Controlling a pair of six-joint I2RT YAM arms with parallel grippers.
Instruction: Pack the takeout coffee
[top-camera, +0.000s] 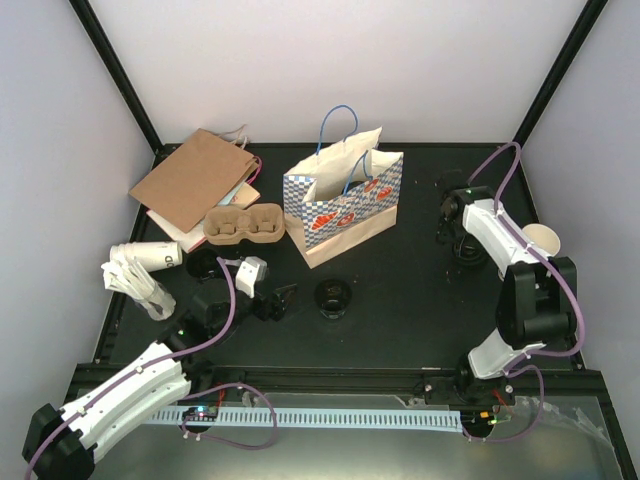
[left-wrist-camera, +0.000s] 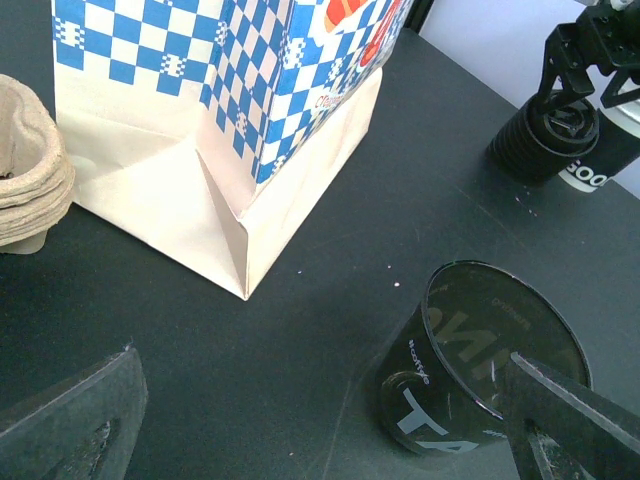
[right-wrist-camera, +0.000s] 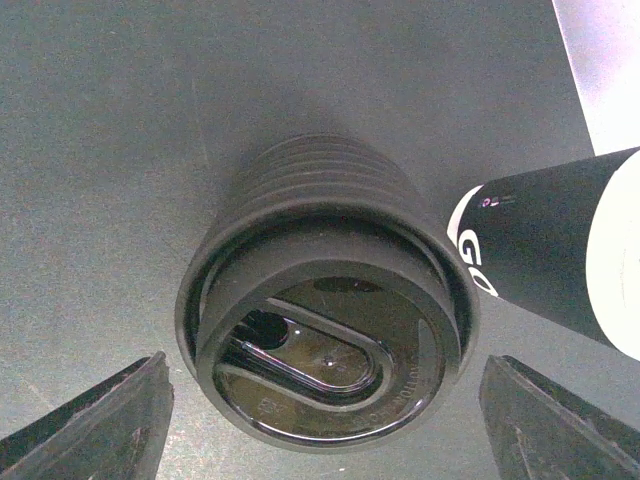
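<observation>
A dark see-through coffee cup (top-camera: 332, 296) with white lettering stands open-topped, with no lid on it, at the table's middle. In the left wrist view this cup (left-wrist-camera: 480, 355) sits just inside my right finger (left-wrist-camera: 575, 425). My left gripper (left-wrist-camera: 320, 435) is open and empty, low over the table (top-camera: 275, 300). A stack of black lids (right-wrist-camera: 325, 330) stands at the right. My right gripper (right-wrist-camera: 325, 425) is open right above it, one finger on each side, not touching (top-camera: 462, 248). A second black cup (right-wrist-camera: 560, 250) stands upright beside the stack, its cream inside showing (top-camera: 540, 238).
The blue-and-white checked paper bag (top-camera: 345, 200) stands open at the back middle. A cardboard cup carrier (top-camera: 243, 225), a brown paper bag (top-camera: 195, 180) and a lying stack of white cups (top-camera: 140, 272) are at the left. A black cup (top-camera: 205, 263) stands near them.
</observation>
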